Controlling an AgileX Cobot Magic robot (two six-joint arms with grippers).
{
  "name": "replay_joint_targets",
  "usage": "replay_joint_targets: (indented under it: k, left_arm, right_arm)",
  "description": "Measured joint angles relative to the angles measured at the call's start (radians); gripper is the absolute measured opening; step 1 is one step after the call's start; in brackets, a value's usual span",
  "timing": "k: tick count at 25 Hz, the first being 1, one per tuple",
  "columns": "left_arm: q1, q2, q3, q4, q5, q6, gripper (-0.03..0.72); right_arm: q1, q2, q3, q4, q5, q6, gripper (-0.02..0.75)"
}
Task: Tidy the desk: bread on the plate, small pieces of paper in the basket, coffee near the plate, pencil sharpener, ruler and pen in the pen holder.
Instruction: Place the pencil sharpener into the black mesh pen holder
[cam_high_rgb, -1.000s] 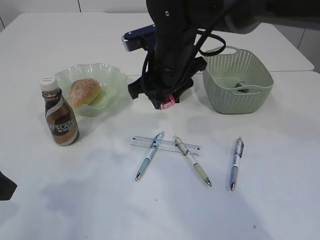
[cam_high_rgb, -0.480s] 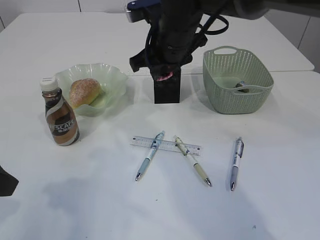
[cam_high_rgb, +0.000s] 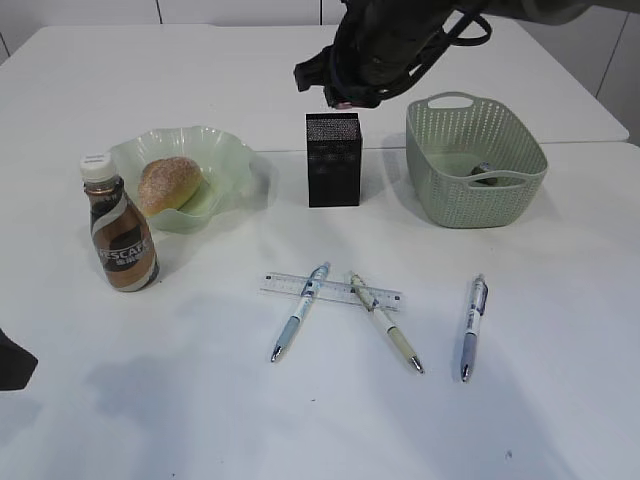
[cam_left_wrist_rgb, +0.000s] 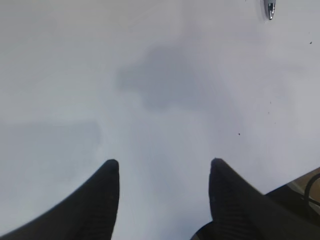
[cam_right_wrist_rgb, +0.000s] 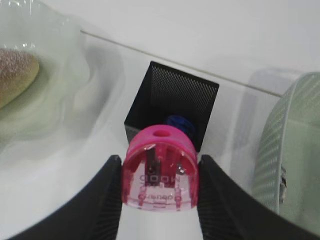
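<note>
My right gripper is shut on a pink pencil sharpener with a clear body. It hangs above the black mesh pen holder, which has something blue inside. In the exterior view this gripper is up above the pen holder. The bread lies in the green plate, and the coffee stands just in front of it. The clear ruler lies on the desk under two pens; a third pen lies to the right. My left gripper is open over bare desk.
The green basket stands right of the pen holder with a small crumpled item inside. A seam crosses the desk behind the plate. A dark part of the left arm shows at the lower left edge.
My right arm has risen and moved back with the sharpener, from low in front of the pen holder to above it. The pen holder now shows fully.
</note>
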Motion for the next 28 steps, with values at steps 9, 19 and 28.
replay_joint_targets:
  k: [9, 19, 28]
  left_arm:
    - [0.000, 0.000, 0.000, 0.000, -0.022, 0.000, 0.402]
    - [0.000, 0.000, 0.000, 0.000, -0.041, 0.000, 0.401]
    - [0.000, 0.000, 0.000, 0.000, -0.051, 0.000, 0.401]
  right_arm:
    - [-0.029, 0.048, 0.000, 0.013, -0.148, 0.000, 0.343]
    - [-0.063, 0.141, -0.018, 0.026, -0.270, -0.013, 0.343]
    - [-0.068, 0.233, -0.116, 0.030, -0.301, -0.017, 0.343]
